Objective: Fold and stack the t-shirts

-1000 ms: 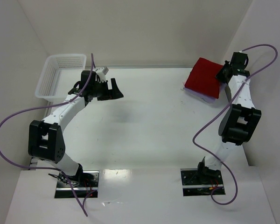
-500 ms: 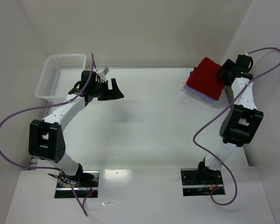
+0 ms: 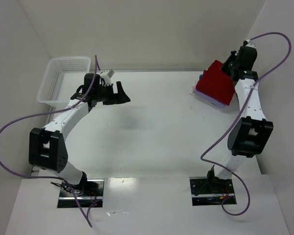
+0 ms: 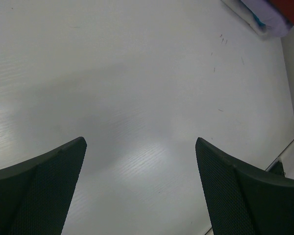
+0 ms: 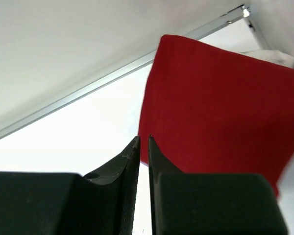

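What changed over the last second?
The right gripper let go of the red shirt, drew up and back off it, and nearly closed, empty. The shirt shifted slightly right. The left gripper, open, and the basket stayed put.

A white table (image 3: 157,127) sits boxed by plain white walls (image 3: 152,29), apparently evenly lit.

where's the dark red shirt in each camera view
top external: dark red shirt at the upper right, at the table's far right corner.
left wrist: only a red sliver in the top right corner.
right wrist: fills most of the right half.
shared landmark: the white table, seen in all three.
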`<state>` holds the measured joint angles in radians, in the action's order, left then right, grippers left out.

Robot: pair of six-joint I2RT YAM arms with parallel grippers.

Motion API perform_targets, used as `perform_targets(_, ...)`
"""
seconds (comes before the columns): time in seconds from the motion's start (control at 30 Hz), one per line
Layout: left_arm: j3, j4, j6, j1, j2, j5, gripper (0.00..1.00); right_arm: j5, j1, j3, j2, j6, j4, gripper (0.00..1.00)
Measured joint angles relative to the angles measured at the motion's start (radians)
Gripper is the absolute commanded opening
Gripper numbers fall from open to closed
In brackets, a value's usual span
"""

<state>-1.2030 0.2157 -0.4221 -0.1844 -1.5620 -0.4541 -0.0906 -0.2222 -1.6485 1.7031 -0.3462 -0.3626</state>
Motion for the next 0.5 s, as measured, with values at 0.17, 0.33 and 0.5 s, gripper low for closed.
perform_targets(0.17,0.016,0.002,0.0,0.0,0.077,0.014,1.0,0.069,0.058,-0.076,0.151,-0.001,0.01,0.14)
perform_targets(0.33,0.025,0.003,-0.003,0.0,0.174,0.042,1.0,0.181,0.08,-0.17,0.357,-0.001,-0.014,0.13)
perform_targets(0.5,0.025,0.019,-0.005,0.0,0.21,0.05,1.0,0.28,0.08,-0.249,0.496,0.0,-0.052,0.13)
